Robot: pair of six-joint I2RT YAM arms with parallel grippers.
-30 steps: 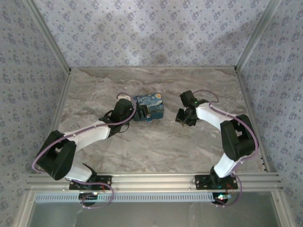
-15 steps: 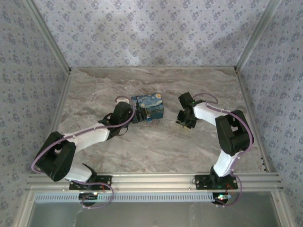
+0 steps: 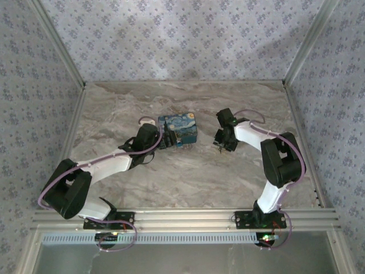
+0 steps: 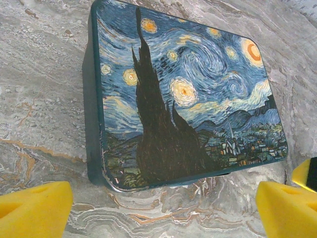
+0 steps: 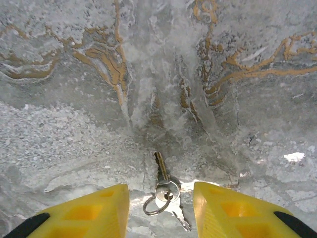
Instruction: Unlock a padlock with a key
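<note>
The key (image 5: 166, 190) lies flat on the marble table with a second key on a small ring. It sits between the yellow fingers (image 5: 94, 209) of my right gripper (image 5: 161, 208), which stand apart on either side without touching it. In the top view the right gripper (image 3: 220, 144) points down at the table, right of the box. My left gripper (image 4: 161, 210) is open wide, its yellow pads (image 4: 34, 208) flanking bare table just short of the blue starry-night box (image 4: 183, 94). From above, the left gripper (image 3: 165, 140) is at the box's (image 3: 179, 129) left side. The padlock is at the front of the box.
The marble table (image 3: 188, 177) is fenced by patterned walls at the back and both sides, with an aluminium rail (image 3: 182, 218) along the near edge. There is open table in front of the box and between the two arms.
The right arm's elbow has swung a little left and its gripper has shifted slightly over the key. The left gripper has edged back a touch from the box.
</note>
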